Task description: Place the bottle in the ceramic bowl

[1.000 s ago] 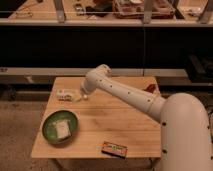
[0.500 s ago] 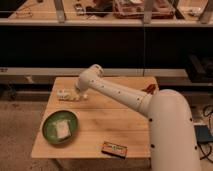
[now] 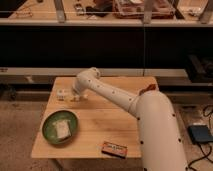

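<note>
While the arm (image 3: 116, 98) reaches from the right across the surface (image 3: 102, 124), the gripper (image 3: 76, 96) sits low over the far left corner, just right of the bottle (image 3: 62, 94), which rests on the wood there. The gripper is open; whether it is touching the bottle cannot be told. The bowl (image 3: 48, 125) sits apart at the near left with a pale block (image 3: 62, 129) inside, and an orange-red box (image 3: 115, 148) lies by the near edge.

no readable txt on bottle (image 3: 62, 94) label or box (image 3: 114, 148), fingers (image 3: 76, 96) just beside bottle
</note>
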